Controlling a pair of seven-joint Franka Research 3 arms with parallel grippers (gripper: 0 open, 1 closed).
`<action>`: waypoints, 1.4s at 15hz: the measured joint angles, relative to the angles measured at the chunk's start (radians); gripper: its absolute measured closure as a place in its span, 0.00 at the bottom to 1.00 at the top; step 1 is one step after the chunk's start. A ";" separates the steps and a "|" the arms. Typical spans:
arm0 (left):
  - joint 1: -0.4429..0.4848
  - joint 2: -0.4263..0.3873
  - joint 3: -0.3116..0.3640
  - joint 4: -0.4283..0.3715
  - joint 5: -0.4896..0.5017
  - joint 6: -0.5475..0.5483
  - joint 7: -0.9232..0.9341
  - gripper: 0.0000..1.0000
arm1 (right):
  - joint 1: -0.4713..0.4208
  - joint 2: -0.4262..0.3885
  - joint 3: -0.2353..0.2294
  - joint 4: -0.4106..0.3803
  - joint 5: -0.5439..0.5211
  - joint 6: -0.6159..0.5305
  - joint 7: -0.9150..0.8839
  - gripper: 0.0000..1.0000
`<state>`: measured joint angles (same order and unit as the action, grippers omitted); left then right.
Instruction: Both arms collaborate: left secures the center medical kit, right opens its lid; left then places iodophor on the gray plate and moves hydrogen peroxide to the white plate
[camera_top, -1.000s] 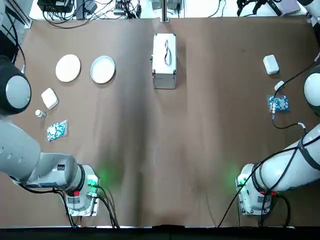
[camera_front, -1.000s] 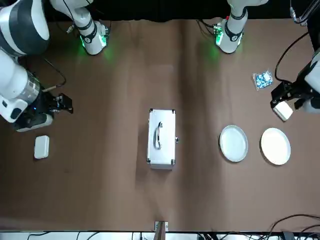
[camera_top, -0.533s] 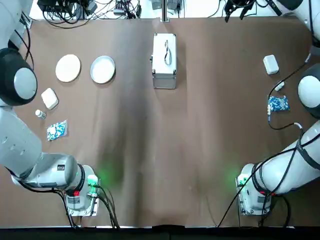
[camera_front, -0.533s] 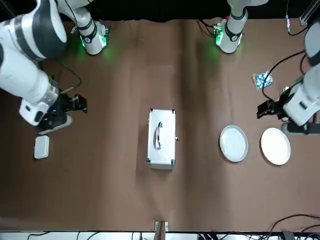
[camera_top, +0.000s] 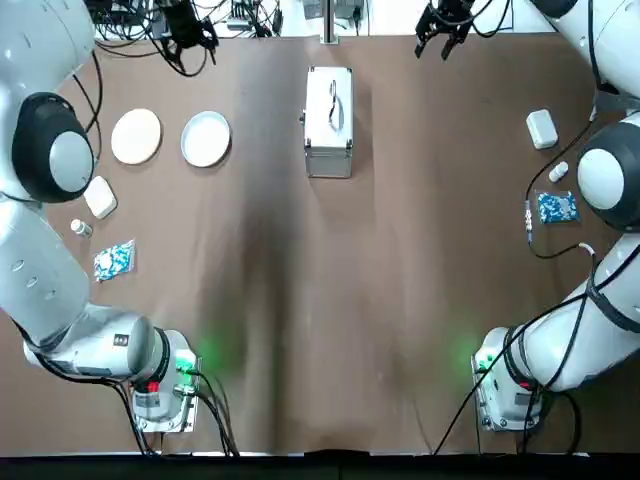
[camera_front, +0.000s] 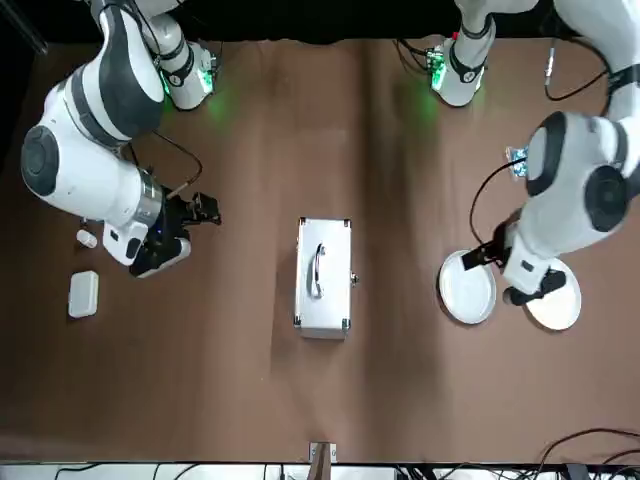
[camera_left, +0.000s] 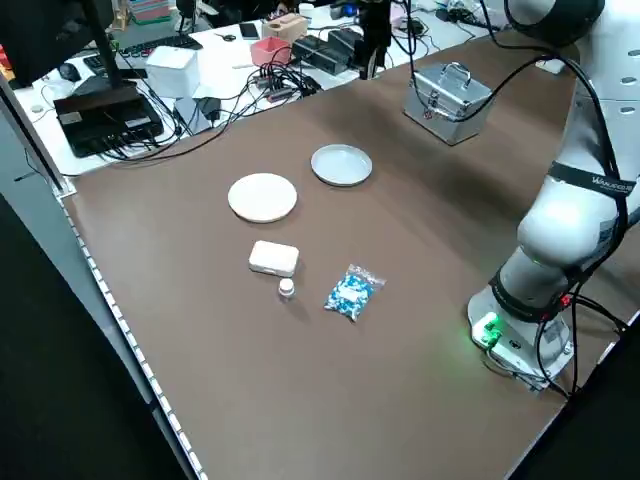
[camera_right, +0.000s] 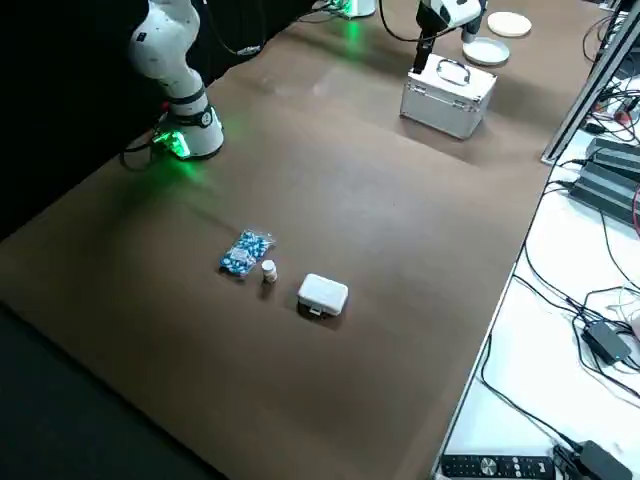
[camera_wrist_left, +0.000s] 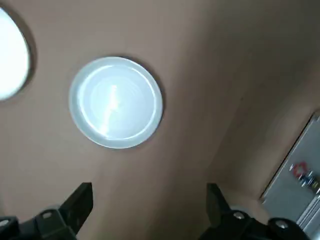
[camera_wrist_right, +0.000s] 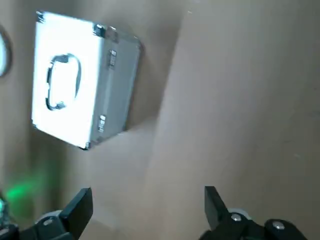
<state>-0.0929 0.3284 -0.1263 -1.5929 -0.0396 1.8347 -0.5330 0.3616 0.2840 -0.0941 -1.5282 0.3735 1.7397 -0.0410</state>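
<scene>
1. Top view: the left hand (camera_top: 190, 28) hovers at the tabletop's (camera_top: 330, 300) 11 o'clock, the right hand (camera_top: 443, 20) at 1 o'clock; the shut medical kit (camera_top: 329, 121) sits at 12.
2. Front view: the gray plate (camera_front: 467, 287) and white plate (camera_front: 556, 305) are bare.
3. Wrist views: both hands spread wide, empty. A high, off-centre descent could skid the kit sideways. No lettering is readable.
</scene>
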 joint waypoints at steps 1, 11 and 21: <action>-0.012 0.001 -0.005 -0.023 0.000 0.038 -0.073 0.00 | 0.007 0.007 0.001 0.000 0.030 0.017 0.000 0.01; -0.167 0.148 -0.031 -0.074 0.000 0.313 -0.915 0.00 | 0.118 0.082 0.003 0.004 0.231 0.187 0.055 0.01; -0.259 0.350 -0.039 0.072 -0.068 0.412 -1.437 0.00 | 0.235 0.131 0.004 -0.004 0.239 0.386 0.262 0.01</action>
<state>-0.3523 0.6788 -0.1651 -1.5213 -0.1078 2.2468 -1.9697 0.5971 0.4155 -0.0897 -1.5320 0.6125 2.1259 0.2210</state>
